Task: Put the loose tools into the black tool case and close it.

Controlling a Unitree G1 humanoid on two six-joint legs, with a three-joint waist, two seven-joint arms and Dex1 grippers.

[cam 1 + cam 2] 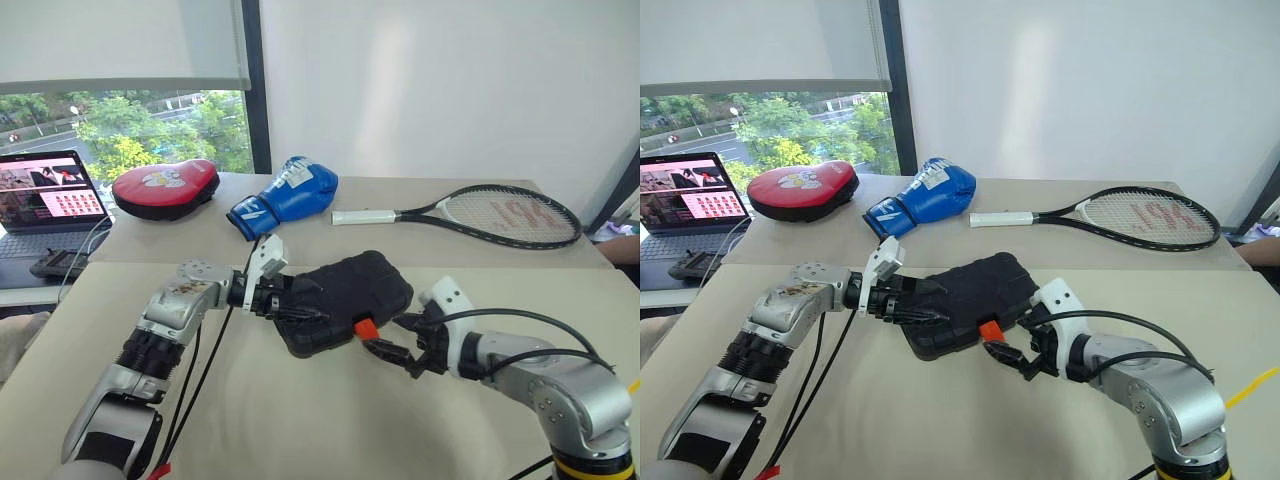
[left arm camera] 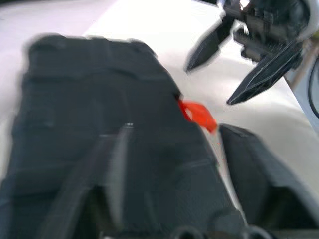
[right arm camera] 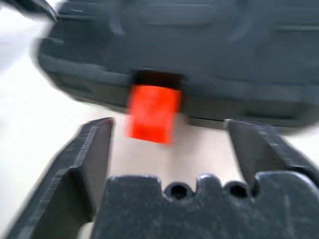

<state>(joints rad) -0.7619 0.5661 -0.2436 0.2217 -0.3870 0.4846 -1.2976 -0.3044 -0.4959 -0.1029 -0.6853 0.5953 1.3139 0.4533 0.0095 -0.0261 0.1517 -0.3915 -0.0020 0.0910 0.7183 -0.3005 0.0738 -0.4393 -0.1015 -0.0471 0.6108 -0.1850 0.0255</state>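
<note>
The black tool case [image 1: 345, 300] lies shut on the worktop [image 1: 330, 420] between both tools. The left tool [image 1: 292, 302] rests over its end, fingers apart. The right tool [image 1: 395, 335], fingers spread, faces the orange latch [image 3: 152, 112].

laptop [image 1: 45, 205] cut off at edge, black tool case [image 2: 99, 124] blurred

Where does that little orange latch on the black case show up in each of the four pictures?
Left eye view: orange latch on the black case's near edge, just below centre.
Right eye view: latch at centre.
Left wrist view: latch right of centre, on the case's side.
Right wrist view: latch at centre, hanging from the case's edge.
Shared landmark: the black case itself.
</note>
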